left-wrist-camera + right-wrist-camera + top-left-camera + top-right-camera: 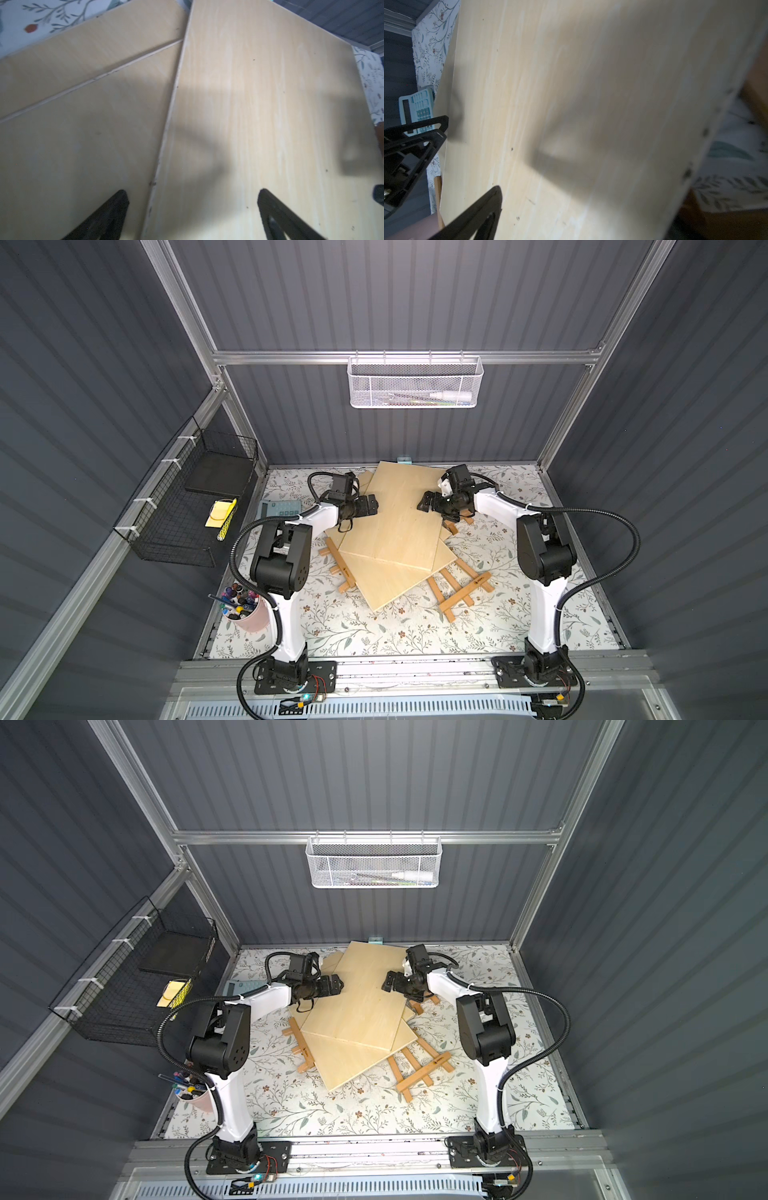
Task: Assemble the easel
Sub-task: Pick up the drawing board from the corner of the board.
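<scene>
Floral cloth [374, 635] is covering the tabletop inside grey ribbed walls [415, 302]. Easel frames [464, 592] are lying flat, partly under stacked plywood boards [399, 522]. Left gripper [375, 505] is hovering above the boards and right gripper is astride the top board's edge, one finger beneath it, both with jaws apart, empty.

The stacked plywood boards [395, 526] cover most of each wooden frame: the left easel frame [341, 568] shows only one rail and stub ends, the right easel frame [465, 592] runs under the boards' near corner, and a third easel piece [452, 527] is mostly hidden beneath the right gripper [424, 502]. The left arm [320, 516] hides part of the calculator [275, 508], and what lies in the mesh basket [415, 381] is too small to tell. In the right wrist view the boards' edge is blurred, and just one of that gripper's fingers [483, 207] shows, cut off by the picture's edge.
</scene>
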